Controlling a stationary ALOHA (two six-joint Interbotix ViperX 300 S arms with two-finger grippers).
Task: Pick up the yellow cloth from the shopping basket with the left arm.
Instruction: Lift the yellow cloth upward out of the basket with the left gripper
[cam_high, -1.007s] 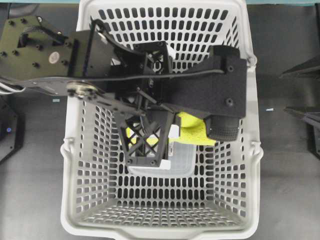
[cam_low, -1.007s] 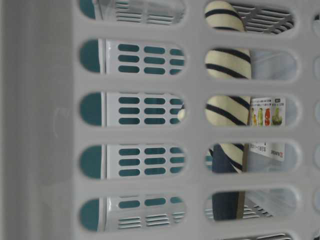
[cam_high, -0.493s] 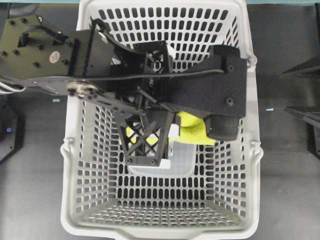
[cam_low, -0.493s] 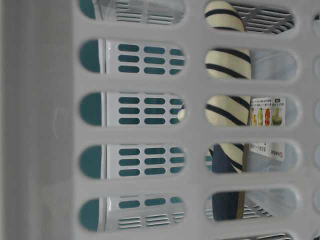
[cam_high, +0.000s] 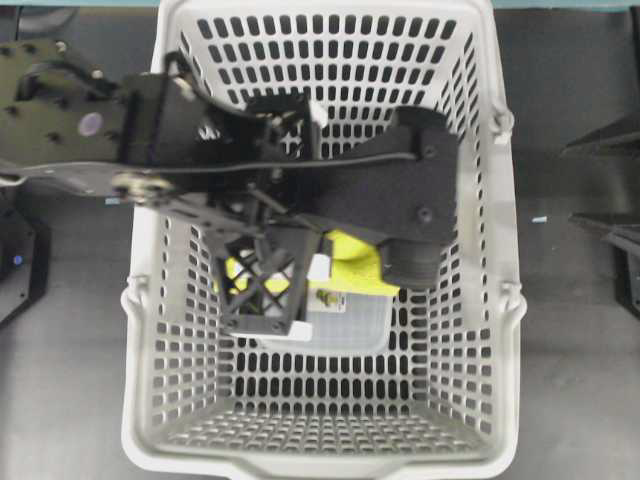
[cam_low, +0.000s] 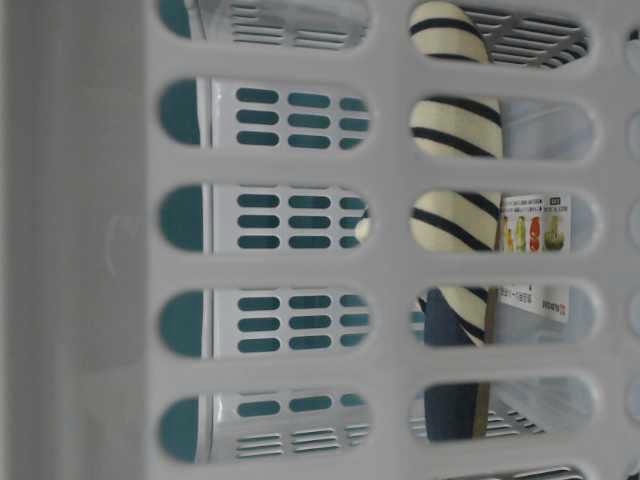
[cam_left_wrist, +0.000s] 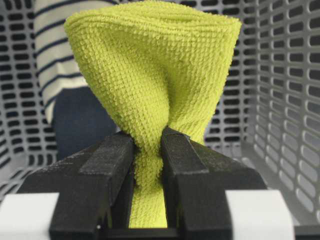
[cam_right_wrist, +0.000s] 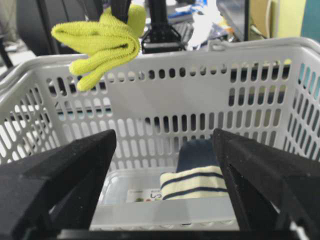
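Yellow cloth (cam_left_wrist: 150, 85) hangs pinched in my left pincer (cam_left_wrist: 147, 150) above the shopping basket (cam_right_wrist: 165, 95); my right pincer (cam_right_wrist: 165, 150) gapes wide, holding nothing.

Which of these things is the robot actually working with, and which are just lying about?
Part of the job:
yellow cloth, pinched in the left gripper
shopping basket it comes from

Just lying about:
striped slipper in the basket
clear plastic box with a label, under the slipper
right gripper, open and idle
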